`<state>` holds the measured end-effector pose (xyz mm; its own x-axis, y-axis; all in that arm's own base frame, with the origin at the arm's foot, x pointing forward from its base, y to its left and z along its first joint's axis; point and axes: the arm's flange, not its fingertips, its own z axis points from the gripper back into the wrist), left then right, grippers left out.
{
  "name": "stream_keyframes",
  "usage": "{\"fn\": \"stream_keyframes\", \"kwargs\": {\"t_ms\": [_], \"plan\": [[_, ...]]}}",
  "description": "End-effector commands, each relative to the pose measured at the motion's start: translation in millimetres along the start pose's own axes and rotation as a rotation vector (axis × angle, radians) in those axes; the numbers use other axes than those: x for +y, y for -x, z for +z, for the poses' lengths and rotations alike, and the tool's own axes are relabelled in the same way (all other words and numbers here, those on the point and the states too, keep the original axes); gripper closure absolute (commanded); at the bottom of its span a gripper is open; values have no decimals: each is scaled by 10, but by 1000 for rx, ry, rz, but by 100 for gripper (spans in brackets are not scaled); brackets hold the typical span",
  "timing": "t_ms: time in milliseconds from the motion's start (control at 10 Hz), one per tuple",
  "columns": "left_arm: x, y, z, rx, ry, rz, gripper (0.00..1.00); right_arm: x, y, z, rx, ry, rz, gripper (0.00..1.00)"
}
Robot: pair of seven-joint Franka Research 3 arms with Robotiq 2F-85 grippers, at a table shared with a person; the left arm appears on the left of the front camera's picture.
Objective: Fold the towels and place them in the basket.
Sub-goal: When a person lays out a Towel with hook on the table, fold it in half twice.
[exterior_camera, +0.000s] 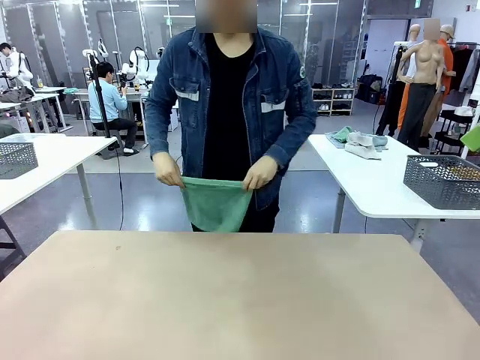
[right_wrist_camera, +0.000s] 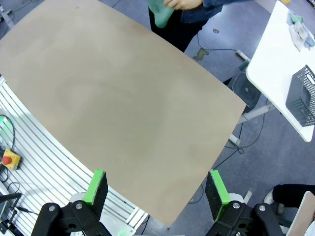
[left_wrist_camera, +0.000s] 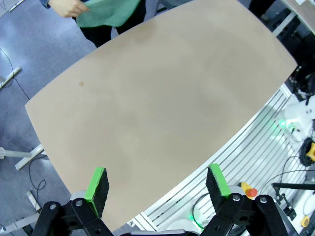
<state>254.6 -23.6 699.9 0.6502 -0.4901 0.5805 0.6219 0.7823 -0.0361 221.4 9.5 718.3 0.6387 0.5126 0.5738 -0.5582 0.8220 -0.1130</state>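
A person at the far side of the beige table [exterior_camera: 240,300] holds a mint green towel [exterior_camera: 215,202] by its top edge with both hands, and it hangs just beyond the table's far edge. The same towel [left_wrist_camera: 106,12] sits at the top of the left wrist view, and the towel [right_wrist_camera: 160,14] appears at the top of the right wrist view too. My left gripper [left_wrist_camera: 156,172] hovers open over the near edge, holding nothing. My right gripper [right_wrist_camera: 156,174] is likewise open with nothing in it. A dark grey mesh basket [exterior_camera: 442,180] stands on the white side table at the right.
Several more cloths [exterior_camera: 360,142] lie on the right white table [exterior_camera: 375,187]. A second mesh basket [exterior_camera: 15,159] sits on a white table at the left. Cables and an emergency stop button [right_wrist_camera: 10,158] lie on the slatted base beside the near edge.
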Motion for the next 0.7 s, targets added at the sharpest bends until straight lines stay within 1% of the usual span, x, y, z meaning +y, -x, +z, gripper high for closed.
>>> {"fn": "stream_keyframes", "kwargs": {"t_ms": [0,600], "plan": [[-8,-9,14,1,-5,-11,0,-5,13,7,2,12,4,0],[-8,-9,14,1,-5,-11,0,-5,13,7,2,12,4,0]]}}
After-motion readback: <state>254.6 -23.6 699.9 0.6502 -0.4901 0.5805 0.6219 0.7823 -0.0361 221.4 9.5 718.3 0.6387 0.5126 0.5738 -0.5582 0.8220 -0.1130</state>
